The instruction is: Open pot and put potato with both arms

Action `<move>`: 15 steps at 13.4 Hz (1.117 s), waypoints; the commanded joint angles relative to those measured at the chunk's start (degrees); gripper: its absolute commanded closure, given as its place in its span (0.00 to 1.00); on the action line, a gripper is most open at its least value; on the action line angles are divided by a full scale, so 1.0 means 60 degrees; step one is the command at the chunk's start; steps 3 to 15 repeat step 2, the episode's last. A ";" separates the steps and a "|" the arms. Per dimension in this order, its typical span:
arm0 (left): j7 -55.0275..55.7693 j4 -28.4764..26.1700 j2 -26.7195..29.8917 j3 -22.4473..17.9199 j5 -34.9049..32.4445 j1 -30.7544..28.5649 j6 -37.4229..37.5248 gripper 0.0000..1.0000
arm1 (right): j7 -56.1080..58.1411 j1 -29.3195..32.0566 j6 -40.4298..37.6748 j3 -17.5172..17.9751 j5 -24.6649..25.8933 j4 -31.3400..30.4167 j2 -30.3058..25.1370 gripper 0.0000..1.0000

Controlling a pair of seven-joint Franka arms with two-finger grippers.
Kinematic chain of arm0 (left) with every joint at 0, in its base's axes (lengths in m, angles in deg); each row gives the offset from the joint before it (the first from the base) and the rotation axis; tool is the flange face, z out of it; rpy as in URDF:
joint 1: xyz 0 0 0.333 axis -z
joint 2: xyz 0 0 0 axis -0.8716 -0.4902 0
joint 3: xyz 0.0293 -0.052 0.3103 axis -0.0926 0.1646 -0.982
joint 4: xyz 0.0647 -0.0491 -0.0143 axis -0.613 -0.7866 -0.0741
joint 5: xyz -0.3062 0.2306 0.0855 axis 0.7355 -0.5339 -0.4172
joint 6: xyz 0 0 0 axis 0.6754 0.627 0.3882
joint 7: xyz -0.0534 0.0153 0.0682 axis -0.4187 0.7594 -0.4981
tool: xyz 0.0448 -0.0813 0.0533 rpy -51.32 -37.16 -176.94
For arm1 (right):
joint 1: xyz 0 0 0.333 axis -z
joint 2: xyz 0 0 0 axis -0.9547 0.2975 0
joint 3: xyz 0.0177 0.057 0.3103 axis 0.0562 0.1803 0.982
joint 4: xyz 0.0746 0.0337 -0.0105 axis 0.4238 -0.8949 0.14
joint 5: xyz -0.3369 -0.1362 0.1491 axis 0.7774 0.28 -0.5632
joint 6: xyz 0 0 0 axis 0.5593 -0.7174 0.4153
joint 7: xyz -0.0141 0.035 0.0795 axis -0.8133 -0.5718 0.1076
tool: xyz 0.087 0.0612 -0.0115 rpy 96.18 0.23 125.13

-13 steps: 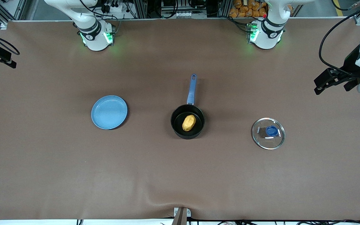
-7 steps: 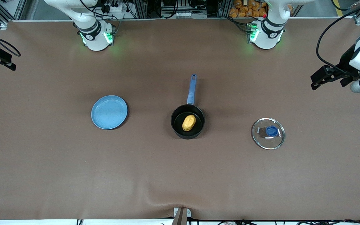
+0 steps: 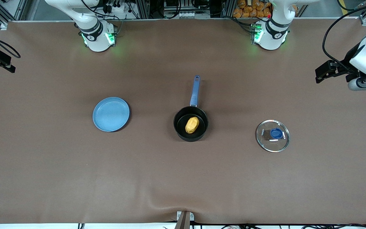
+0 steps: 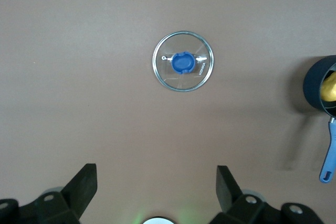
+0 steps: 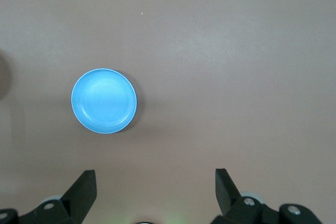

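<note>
The black pot (image 3: 179, 128) stands open at the table's middle, its blue handle (image 3: 195, 90) pointing toward the robot bases. The yellow potato (image 3: 192, 124) lies inside it. The glass lid (image 3: 272, 135) with its blue knob lies flat on the table toward the left arm's end; it also shows in the left wrist view (image 4: 183, 61). My left gripper (image 3: 321, 73) is open and empty, up over the left arm's end of the table. My right gripper (image 3: 6, 65) is open and empty, up over the right arm's end. The pot's edge (image 4: 315, 85) shows in the left wrist view.
A flat light-blue plate (image 3: 111, 114) lies empty beside the pot toward the right arm's end, and shows in the right wrist view (image 5: 104, 100). The brown mat (image 3: 183, 178) covers the table, with a small ripple at its near edge.
My left gripper has drawn back toward the bases' side at the left arm's end. The right gripper has shifted slightly. Pot, potato, lid and plate have not moved.
</note>
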 commanded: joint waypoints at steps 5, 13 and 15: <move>-0.0327 0.0076 0.0122 -0.0015 0.0268 -0.0264 0.0308 0.00 | -0.0003 -0.0099 0.0107 0.0030 0.0160 -0.0018 -0.0081 0.00; -0.0327 0.0076 0.0122 -0.0015 0.0268 -0.0264 0.0308 0.00 | -0.0003 -0.0099 0.0107 0.0030 0.0160 -0.0018 -0.0081 0.00; -0.0327 0.0076 0.0122 -0.0015 0.0268 -0.0264 0.0308 0.00 | -0.0003 -0.0099 0.0107 0.0030 0.0160 -0.0018 -0.0081 0.00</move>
